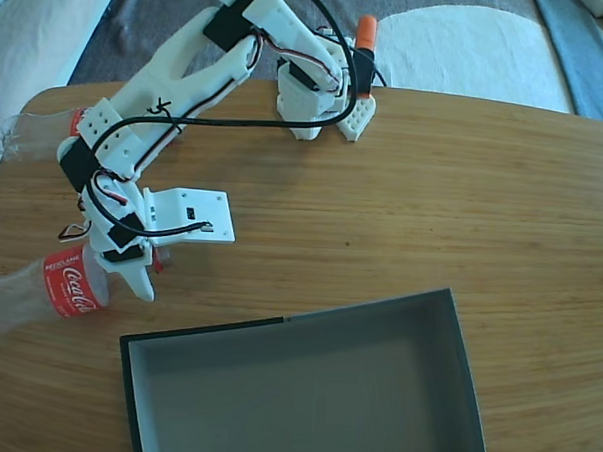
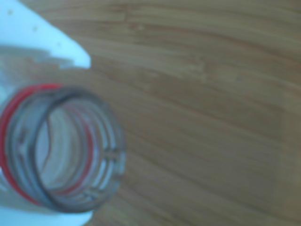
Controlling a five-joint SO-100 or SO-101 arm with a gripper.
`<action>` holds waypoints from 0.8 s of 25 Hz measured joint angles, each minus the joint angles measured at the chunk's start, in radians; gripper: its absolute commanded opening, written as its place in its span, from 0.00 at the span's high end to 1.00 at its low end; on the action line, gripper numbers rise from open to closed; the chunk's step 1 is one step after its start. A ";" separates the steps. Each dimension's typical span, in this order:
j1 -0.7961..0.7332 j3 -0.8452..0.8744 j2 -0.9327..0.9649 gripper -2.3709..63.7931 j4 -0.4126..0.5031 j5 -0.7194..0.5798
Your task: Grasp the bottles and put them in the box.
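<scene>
On the wooden table (image 1: 433,192) a clear bottle (image 1: 38,293) lies on its side near the left edge of the fixed view, its red label reading "Coca-Cola" in white script, with small white letters above that I cannot read. The white arm's gripper (image 1: 144,269) is at this bottle's neck; in the wrist view the open mouth of the bottle (image 2: 110,155) with its red ring sits between white fingers (image 2: 42,42) — the claw seems pressed on the neck. A second bottle (image 1: 40,130) lies further back, partly behind the arm, only a bit of red showing. The box (image 1: 304,386) — black outside, grey inside — stands near the front, just right of the first bottle.
</scene>
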 measured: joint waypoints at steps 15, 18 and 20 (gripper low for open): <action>-0.003 0.000 0.000 0.67 0.000 0.000; -0.003 0.000 0.000 0.72 0.000 -0.005; -0.006 0.000 0.000 0.74 0.000 0.000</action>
